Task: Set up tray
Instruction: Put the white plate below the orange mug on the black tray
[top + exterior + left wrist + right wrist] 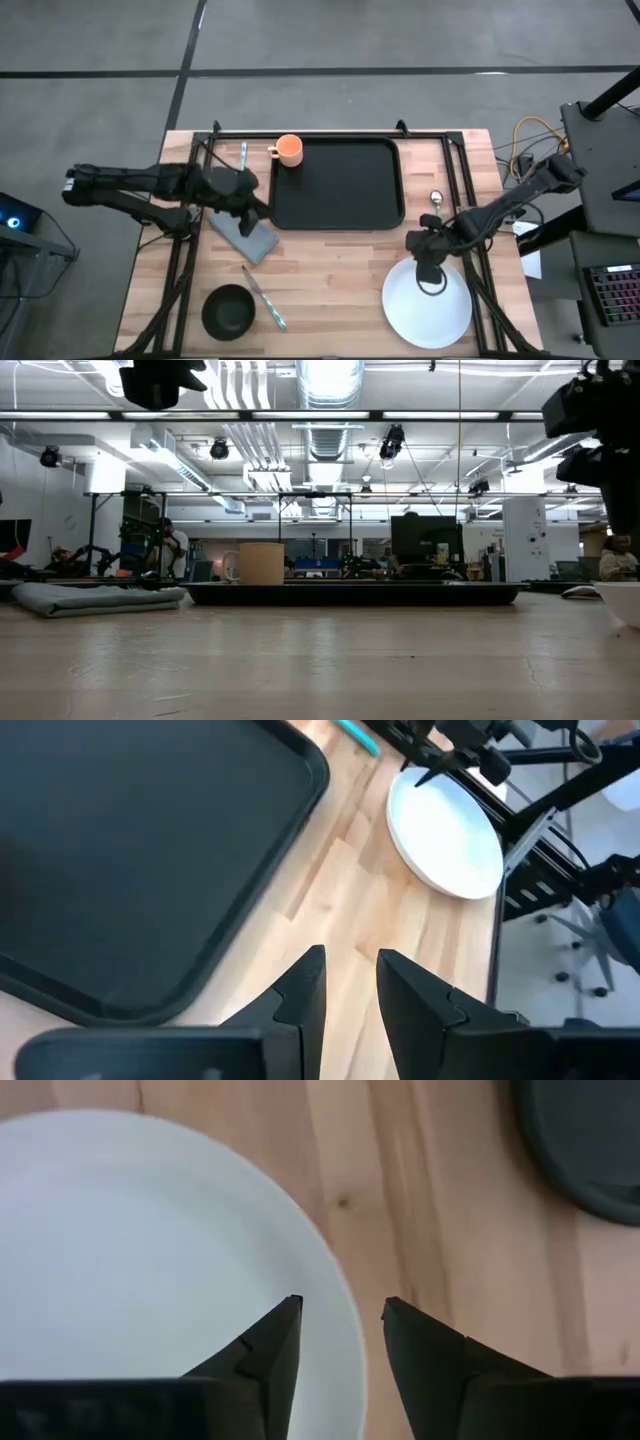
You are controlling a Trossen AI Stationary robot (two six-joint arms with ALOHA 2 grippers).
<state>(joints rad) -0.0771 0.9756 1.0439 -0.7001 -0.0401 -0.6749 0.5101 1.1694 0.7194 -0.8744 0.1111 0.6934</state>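
The black tray (pixel 340 185) lies flat at the table's far middle, with an orange mug (pixel 289 150) standing in its far left corner. My left gripper (pixel 262 212) hovers open above the tray's near left corner (pixel 150 990) and touches nothing. The white plate (pixel 427 302) rests on the table near the right. My right gripper (pixel 340 1315) is open above the plate's far rim (pixel 335 1295), one finger over the plate and one over the wood. In the low view my right gripper hangs a little above the tabletop at the right edge.
A grey folded napkin (pixel 245 238) lies left of the tray, under my left arm. A black bowl (pixel 228 310) and a teal-handled utensil (pixel 265 298) sit near left. Another utensil (pixel 243 155) lies far left, and a spoon (pixel 436 200) right of the tray. Bare wood (pixel 330 280) lies between bowl and plate.
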